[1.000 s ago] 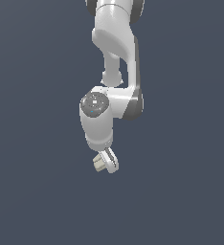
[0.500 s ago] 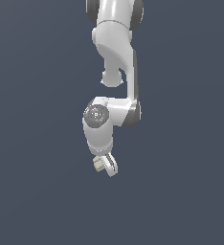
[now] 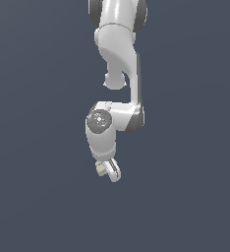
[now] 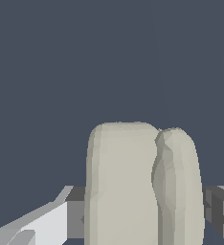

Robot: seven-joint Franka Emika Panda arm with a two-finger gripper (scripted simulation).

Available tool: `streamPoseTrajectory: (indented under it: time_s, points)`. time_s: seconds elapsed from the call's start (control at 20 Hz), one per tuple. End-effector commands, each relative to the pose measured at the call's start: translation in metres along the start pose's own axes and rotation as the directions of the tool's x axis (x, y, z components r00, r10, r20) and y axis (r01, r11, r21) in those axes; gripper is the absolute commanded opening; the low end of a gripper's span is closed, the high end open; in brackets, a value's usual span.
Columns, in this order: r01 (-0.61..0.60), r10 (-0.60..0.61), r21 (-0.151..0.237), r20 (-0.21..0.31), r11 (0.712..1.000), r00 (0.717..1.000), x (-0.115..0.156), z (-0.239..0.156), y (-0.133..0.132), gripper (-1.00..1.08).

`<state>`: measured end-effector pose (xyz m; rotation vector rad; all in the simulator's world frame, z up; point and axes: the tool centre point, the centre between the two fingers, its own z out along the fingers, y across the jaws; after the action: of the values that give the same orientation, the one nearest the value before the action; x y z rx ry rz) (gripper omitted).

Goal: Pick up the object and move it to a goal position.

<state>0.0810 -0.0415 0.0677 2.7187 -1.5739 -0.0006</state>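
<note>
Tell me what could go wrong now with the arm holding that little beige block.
1. The block looks held near the fingertips of the gripper and juts past them toward the exterior view's left, so a fast swing might loosen it.
2. In the wrist view the block hides the inner part of the left finger, so how squarely the pads sit on it cannot be checked; an off-centre pinch might let it twist.
3. No surface or goal marker shows, so a dropped block might fall far.
</note>
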Motion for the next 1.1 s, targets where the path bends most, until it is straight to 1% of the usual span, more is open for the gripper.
streamPoseTrajectory:
  time_s: [0.0,0.55,0.8,1.05]
  points:
    - [0.0,0.0,0.0,0.0,1.0,1.0,0.0,0.0,0.0,-1.0]
    - [0.0,0.0,0.0,0.0,1.0,1.0,-0.003,-0.002,0.003,-1.0]
    - [0.0,0.0,0.0,0.0,1.0,1.0,-0.009,-0.007,0.011,-1.0]
    - [0.0,0.0,0.0,0.0,1.0,1.0,-0.021,-0.016,0.025,-1.0]
